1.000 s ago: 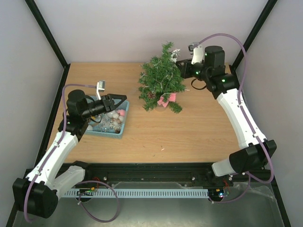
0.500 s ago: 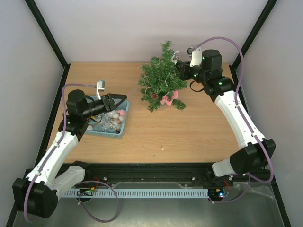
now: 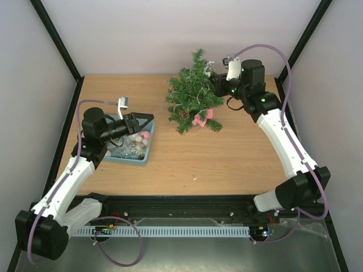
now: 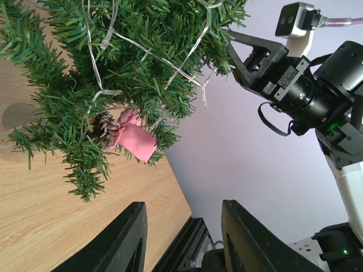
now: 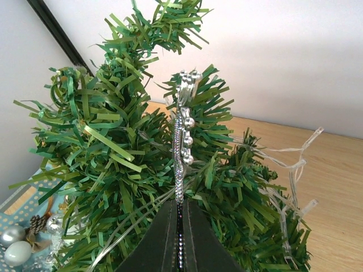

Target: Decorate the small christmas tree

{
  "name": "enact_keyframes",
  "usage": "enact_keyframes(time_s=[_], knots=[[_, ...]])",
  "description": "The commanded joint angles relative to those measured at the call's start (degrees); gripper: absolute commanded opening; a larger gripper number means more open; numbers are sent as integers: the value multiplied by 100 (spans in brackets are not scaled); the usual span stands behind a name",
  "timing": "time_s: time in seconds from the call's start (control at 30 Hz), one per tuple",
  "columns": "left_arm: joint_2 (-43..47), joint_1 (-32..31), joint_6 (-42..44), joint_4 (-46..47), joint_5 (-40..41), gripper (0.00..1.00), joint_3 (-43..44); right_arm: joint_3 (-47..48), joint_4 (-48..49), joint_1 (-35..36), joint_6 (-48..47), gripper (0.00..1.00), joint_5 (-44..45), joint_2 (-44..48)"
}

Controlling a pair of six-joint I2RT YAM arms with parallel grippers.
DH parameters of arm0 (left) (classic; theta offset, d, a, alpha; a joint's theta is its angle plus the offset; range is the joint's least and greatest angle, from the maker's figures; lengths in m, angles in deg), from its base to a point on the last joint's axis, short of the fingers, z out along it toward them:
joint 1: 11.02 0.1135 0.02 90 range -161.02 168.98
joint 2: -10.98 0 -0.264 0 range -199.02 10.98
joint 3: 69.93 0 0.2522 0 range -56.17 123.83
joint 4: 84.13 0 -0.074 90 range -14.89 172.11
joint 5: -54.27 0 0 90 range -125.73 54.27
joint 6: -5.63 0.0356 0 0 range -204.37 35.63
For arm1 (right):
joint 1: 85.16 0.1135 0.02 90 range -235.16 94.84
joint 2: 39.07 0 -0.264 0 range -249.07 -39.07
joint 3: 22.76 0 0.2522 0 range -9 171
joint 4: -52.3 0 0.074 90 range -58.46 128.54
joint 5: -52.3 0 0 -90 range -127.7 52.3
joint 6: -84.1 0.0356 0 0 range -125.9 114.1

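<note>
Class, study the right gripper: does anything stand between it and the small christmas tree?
Nothing visible does. The right gripper, shut on a thin silver ornament, is right at the small christmas tree, by its upper branches. Only that ornament lies between its fingertips and the needles.

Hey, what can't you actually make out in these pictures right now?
- What the small christmas tree stands in: top view, its branches cover it.
- What lies in the basket: top view, the left fingers overhang it; pieces too small to count.
- Shape of the silver ornament: right wrist view, edge-on between the right fingers.
</note>
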Motion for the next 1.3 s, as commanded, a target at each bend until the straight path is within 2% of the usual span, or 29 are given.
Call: enact_keyframes(time_s=[0.0, 0.5, 0.7, 0.9, 1.1, 1.27], knots=[[-51, -46, -16, 184, 0, 38, -44, 305, -132, 113, -140, 1, -57, -225], [-153, -119, -12, 263, 0, 37, -49, 313, -316, 194, -248, 2, 133, -411], [-179, -131, 12, 246, 9, 37, -54, 304, -286, 191, -251, 11, 140, -365], [-201, -134, 5, 279, 10, 37, -79, 278, -276, 196, -249, 13, 208, -304], [-216, -143, 6, 286, 9, 37, -88, 235, -274, 195, -228, 20, 266, -203], [-226, -147, 19, 266, 16, 37, -85, 221, -254, 191, -185, 37, 292, 14]])
